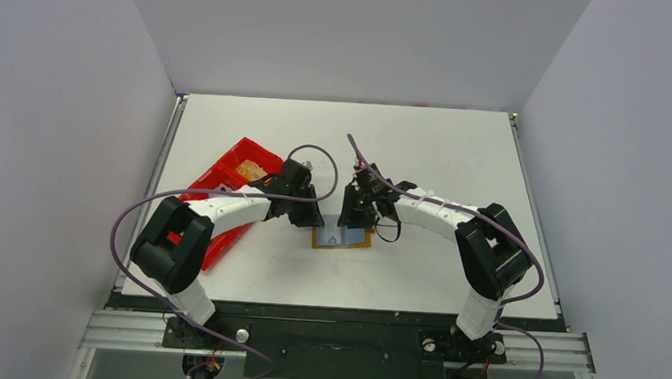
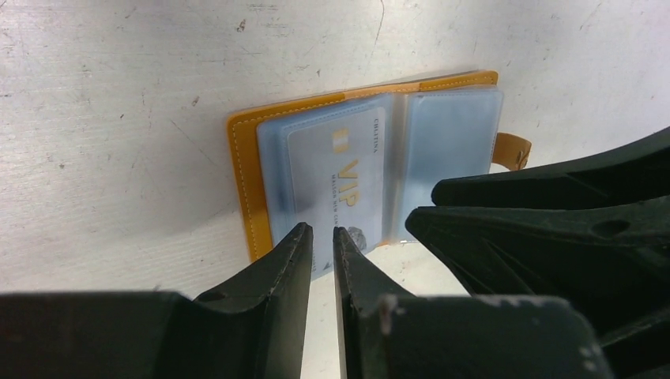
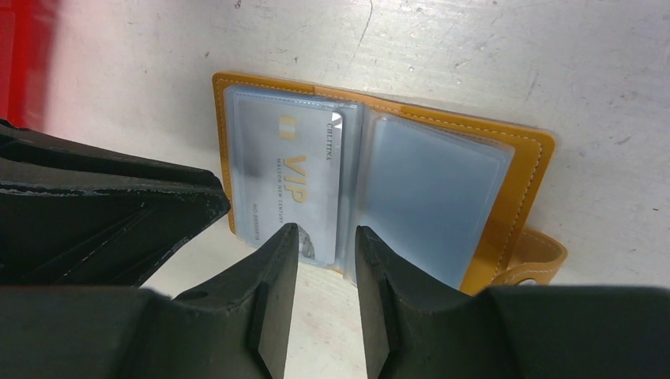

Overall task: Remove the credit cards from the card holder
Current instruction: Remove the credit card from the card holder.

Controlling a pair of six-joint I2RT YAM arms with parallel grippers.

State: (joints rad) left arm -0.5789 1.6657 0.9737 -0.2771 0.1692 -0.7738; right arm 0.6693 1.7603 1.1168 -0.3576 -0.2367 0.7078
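The holder (image 1: 341, 239) lies open and flat on the table (image 1: 421, 159), about midway between the left and right edges and nearer the front edge, well apart from the red tray (image 1: 228, 168) at the left edge. A pale card (image 2: 340, 170) marked VIP sits in one clear sleeve, while what the other sleeve holds is too clouded to tell. The left gripper (image 2: 321, 241) has its jaws a narrow slit apart above the card, and the right gripper (image 3: 325, 241), just beside it, has its jaws wider apart above the holder, neither clamped on anything.
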